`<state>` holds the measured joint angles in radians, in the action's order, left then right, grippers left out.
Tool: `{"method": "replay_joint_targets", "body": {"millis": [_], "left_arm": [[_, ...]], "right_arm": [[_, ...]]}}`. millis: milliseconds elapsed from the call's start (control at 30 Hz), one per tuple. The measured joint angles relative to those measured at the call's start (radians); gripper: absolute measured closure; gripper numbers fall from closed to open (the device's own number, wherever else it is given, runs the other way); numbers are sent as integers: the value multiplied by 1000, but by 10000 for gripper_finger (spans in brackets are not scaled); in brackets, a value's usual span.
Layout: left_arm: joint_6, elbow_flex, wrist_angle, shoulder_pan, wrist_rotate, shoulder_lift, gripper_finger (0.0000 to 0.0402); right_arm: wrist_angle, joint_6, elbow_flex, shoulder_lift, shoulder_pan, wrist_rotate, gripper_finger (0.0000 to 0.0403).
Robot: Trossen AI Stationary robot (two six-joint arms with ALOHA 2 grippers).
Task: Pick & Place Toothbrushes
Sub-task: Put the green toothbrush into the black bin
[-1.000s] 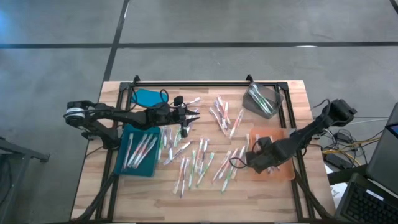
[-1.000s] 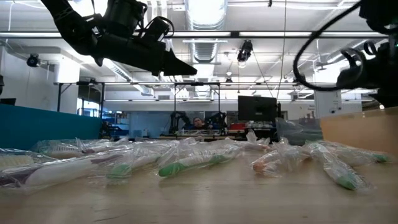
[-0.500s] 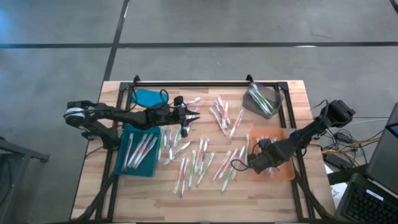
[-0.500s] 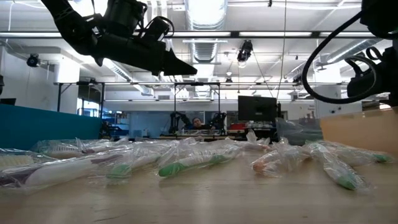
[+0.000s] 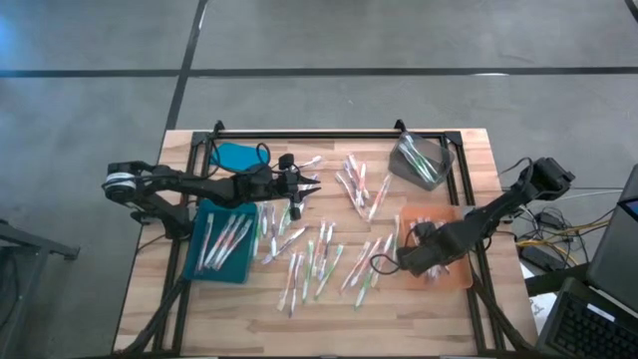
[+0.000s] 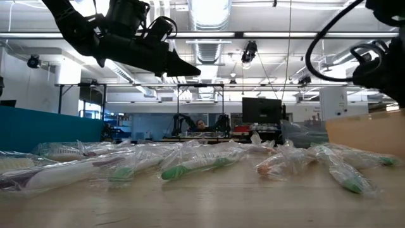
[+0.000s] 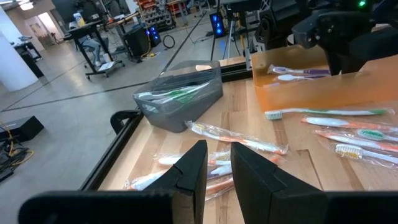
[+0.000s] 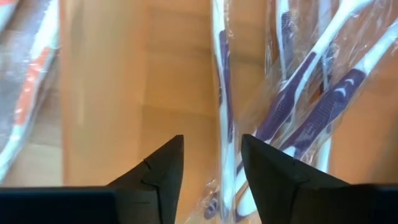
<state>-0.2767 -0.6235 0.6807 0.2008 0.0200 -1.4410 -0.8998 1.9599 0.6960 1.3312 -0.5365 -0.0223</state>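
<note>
Several wrapped toothbrushes [image 5: 319,259] lie scattered across the middle of the wooden table. My right gripper [image 5: 417,247] points down over the orange tray [image 5: 454,274] at the right and is open. In the right wrist view its fingers [image 8: 211,162] stand on either side of a wrapped purple toothbrush [image 8: 222,87] that lies flat on the tray floor beside others. My left gripper [image 5: 311,185] hovers nearly level above the table's middle. Its fingers [image 7: 217,165] have a narrow gap with nothing in it. My right gripper stands open over the wrapped purple toothbrush's handle [image 8: 219,124], fingers pointing down, one on each side of it. The toothbrush lies flat in the orange tray. Whether a finger touches its clear wrap, I cannot tell.
A teal tray [image 5: 214,264] holding some toothbrushes sits at the left. A grey bin [image 5: 419,160] with green ones stands at the far right. A teal object [image 5: 234,155] lies at the far left. A black frame rail [image 5: 309,133] runs along the far edge.
My right gripper has stayed over the orange tray and turned slightly at the wrist; its cable loop has swung in the low view. The left arm has kept still.
</note>
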Motion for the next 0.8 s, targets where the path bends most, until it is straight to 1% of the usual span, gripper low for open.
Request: {"method": "replay_joint_targets", "body": {"millis": [133,233,333,633,800], "left_arm": [[0,0,0,0,0,0,327],[0,0,0,0,0,0,327],[0,0,0,0,0,0,327],[0,0,0,0,0,0,327],[0,0,0,0,0,0,327]], "right_arm": [[0,1,0,-47,0,-1,235],[0,3,0,-79,0,-3,239],[0,16,0,-108,1,-6,251],[6,5,0,-194,1,-69,298],[6,-28,29,-233,1,-159,324]]}}
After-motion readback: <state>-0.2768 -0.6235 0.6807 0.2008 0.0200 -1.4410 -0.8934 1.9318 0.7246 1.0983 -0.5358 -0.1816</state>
